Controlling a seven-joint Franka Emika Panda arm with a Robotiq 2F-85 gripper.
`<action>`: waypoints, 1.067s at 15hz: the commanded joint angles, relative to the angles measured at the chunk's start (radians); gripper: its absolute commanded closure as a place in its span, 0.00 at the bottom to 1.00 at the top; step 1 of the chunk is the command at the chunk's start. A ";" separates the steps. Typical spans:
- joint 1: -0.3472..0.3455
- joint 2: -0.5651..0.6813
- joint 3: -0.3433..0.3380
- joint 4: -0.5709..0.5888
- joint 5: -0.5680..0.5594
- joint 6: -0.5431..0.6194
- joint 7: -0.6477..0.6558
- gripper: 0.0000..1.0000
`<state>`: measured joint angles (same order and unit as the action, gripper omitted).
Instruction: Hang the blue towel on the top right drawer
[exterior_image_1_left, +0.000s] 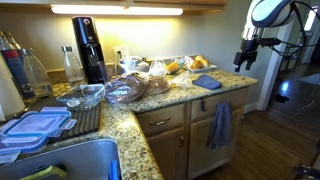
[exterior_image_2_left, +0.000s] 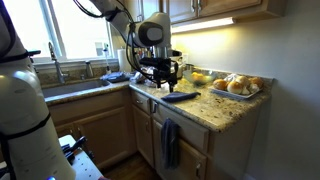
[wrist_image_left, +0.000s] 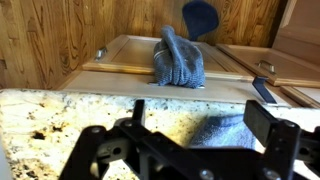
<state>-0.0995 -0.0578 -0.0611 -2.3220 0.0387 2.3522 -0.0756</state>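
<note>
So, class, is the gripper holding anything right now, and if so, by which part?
Nothing is held. The gripper hangs open, fingers apart, clear of the blue towel, which lies on the counter.

A black two-fingered tool fills the lower foreground above a speckled beige granite counter, its jaws set wide apart. A soft grey-blue cloth, blurred, lies on the counter between them. Past the counter's edge, a ribbed grey-blue towel drapes over a honey-oak drawer front.
</note>
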 joint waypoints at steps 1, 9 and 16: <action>0.001 0.138 -0.023 0.125 0.095 0.022 -0.119 0.00; -0.017 0.260 0.001 0.269 0.193 0.012 -0.153 0.00; -0.021 0.315 0.003 0.319 0.204 0.030 -0.154 0.00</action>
<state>-0.1083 0.2226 -0.0692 -2.0314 0.2415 2.3658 -0.2313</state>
